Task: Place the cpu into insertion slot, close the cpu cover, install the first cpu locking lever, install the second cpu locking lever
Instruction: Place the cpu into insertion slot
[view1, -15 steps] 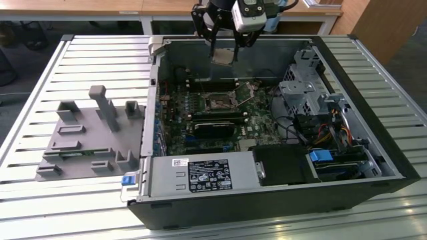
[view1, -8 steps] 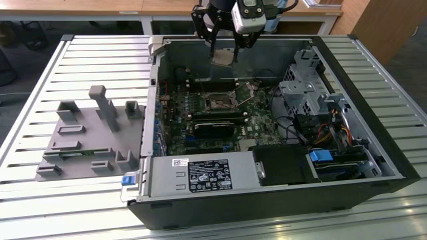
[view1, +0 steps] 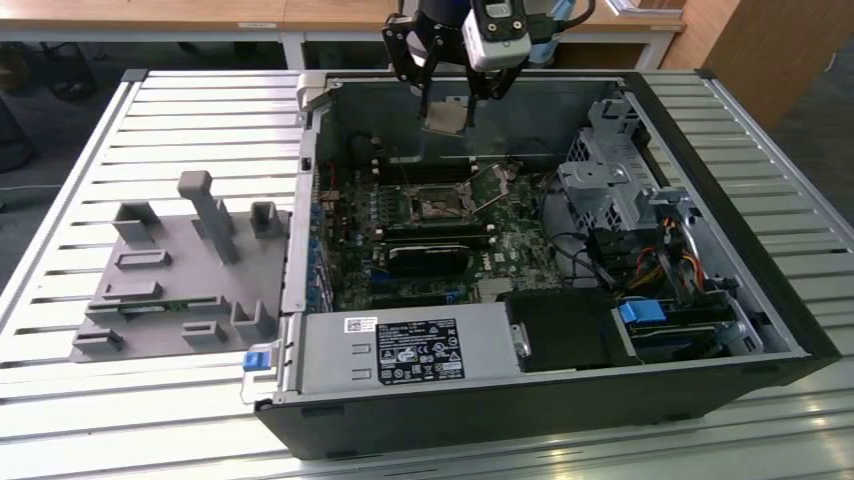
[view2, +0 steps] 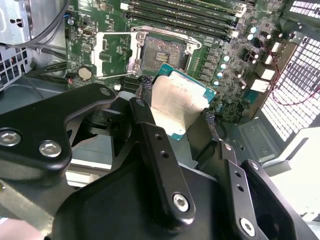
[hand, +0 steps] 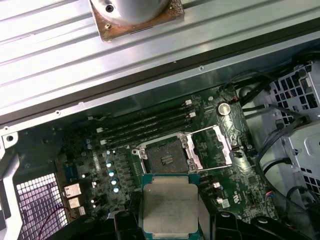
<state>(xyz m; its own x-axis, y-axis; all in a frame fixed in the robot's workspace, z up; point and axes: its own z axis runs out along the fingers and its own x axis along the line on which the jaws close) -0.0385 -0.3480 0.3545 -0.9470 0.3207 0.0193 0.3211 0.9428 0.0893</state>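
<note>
My gripper (view1: 447, 100) hangs over the open computer case, shut on the cpu (view1: 446, 114). The cpu is a small square chip with a silver top, held by its edges between the black fingers (view2: 146, 122), and it also shows in the first wrist view (hand: 170, 212). It is well above the board. Below it lies the insertion slot (hand: 167, 156), a dark square socket with nothing in it (view2: 162, 52) (view1: 434, 207). The cpu cover (hand: 212, 146) is swung open and stands tilted up beside the socket (view2: 114, 50). A thin wire lever (view2: 167, 31) curves along the socket's edge.
The case holds a grey power supply (view1: 400, 350) at the front, a perforated drive cage (view1: 607, 190) with cables on the exterior view's right, and long black memory slots (hand: 145, 125) beside the socket. A grey parts fixture (view1: 174, 270) sits on the slatted metal table (view1: 80, 400).
</note>
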